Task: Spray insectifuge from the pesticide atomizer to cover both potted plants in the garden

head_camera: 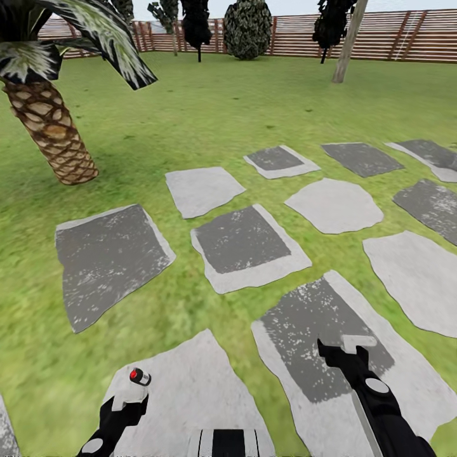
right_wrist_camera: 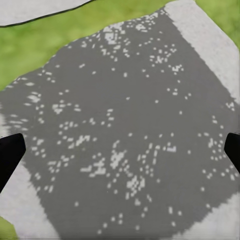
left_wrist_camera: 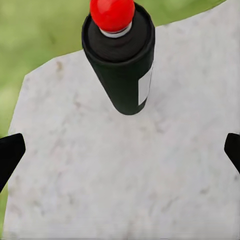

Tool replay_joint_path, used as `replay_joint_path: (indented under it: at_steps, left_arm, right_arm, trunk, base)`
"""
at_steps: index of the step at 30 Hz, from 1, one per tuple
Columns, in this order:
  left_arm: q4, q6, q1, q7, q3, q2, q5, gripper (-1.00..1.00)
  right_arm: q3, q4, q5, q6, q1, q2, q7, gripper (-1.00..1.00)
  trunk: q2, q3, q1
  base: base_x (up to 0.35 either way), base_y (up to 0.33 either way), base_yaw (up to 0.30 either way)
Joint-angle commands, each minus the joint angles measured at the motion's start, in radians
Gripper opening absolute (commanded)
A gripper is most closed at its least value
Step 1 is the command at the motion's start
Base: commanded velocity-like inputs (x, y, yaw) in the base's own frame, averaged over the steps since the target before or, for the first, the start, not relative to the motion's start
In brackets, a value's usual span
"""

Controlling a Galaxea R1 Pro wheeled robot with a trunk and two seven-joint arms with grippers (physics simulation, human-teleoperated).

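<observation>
The pesticide atomizer (head_camera: 139, 378) is a slim black bottle with a white label and a red top. It stands over a pale stepping slab (head_camera: 190, 387) at the bottom left of the head view. My left gripper (head_camera: 127, 401) sits just in front of it. In the left wrist view the atomizer (left_wrist_camera: 122, 65) lies beyond the left gripper (left_wrist_camera: 120, 150), whose fingertips are spread wide and apart from it. My right gripper (head_camera: 346, 350) hangs open over a dark slab (right_wrist_camera: 120, 125), and the right gripper (right_wrist_camera: 120, 150) holds nothing. The two potted plants are out of view.
Green lawn stretches ahead with several grey stepping slabs (head_camera: 244, 244). A palm with a scaly trunk (head_camera: 54, 133) stands at the left. A brown slatted fence (head_camera: 381, 35), dark shrubs (head_camera: 247, 28) and a leaning tree trunk (head_camera: 348, 44) line the far edge.
</observation>
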Motion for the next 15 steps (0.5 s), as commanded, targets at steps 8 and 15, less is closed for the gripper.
replay_joint_path:
  at_steps: [8,15]
  left_arm:
    - [0.0,-0.005,0.0,0.0,0.002,0.001,0.012,1.0]
    - [-0.001,-0.006,0.0,0.0,0.003,0.002,0.013,1.0]
  right_arm:
    - [0.0,-0.001,0.005,0.006,-0.001,0.001,0.0,1.0]
    - [0.0,-0.001,0.005,0.006,0.0,0.001,0.0,1.0]
  trunk:
    - [-0.002,-0.032,0.003]
    - [-0.002,-0.032,0.003]
  base:
    - [0.0,0.0,-0.001]
    - [0.0,0.0,0.0]
